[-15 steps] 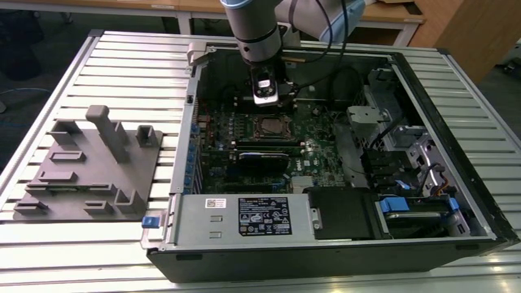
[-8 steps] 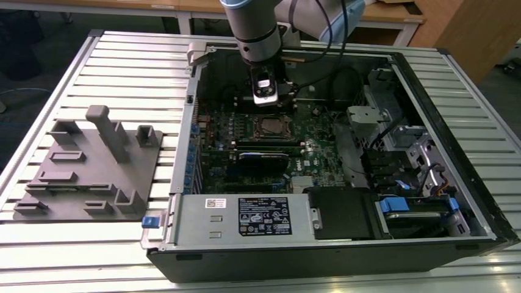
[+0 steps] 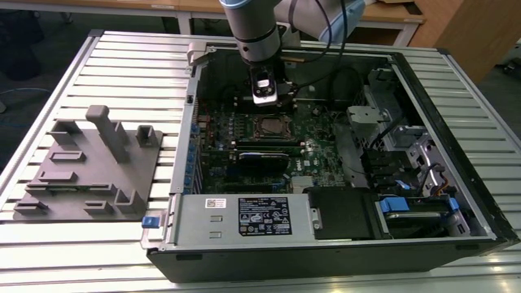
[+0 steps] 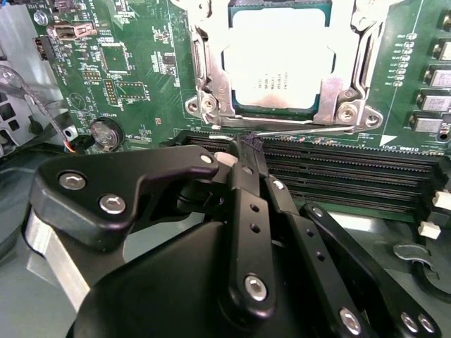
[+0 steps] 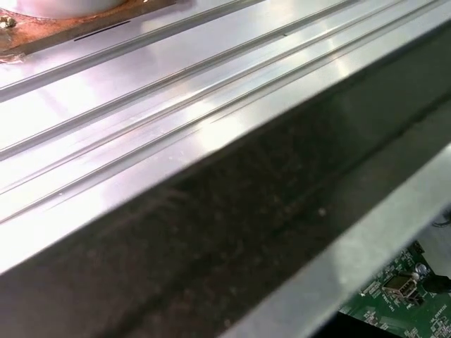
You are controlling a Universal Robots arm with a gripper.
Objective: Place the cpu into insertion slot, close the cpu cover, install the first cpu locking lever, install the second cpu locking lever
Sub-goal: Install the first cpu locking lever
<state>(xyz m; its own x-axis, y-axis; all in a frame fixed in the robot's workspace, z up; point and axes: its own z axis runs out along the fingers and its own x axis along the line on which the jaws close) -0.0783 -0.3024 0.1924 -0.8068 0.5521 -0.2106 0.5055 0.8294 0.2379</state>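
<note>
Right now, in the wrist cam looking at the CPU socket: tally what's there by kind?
chip: 1
cover frame: 1
lever rod: 1
gripper: 1
Total: 4

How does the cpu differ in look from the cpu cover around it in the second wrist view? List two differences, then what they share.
1. The cpu has a flat, unbroken pale top; the cpu cover is an open frame with a square window.
2. The cpu's top bears faint print; the cpu cover is bare, shiny metal, with screws at its corners.

Shared: both are silvery metal and lie flat over the insertion slot on the green circuit board.
</note>
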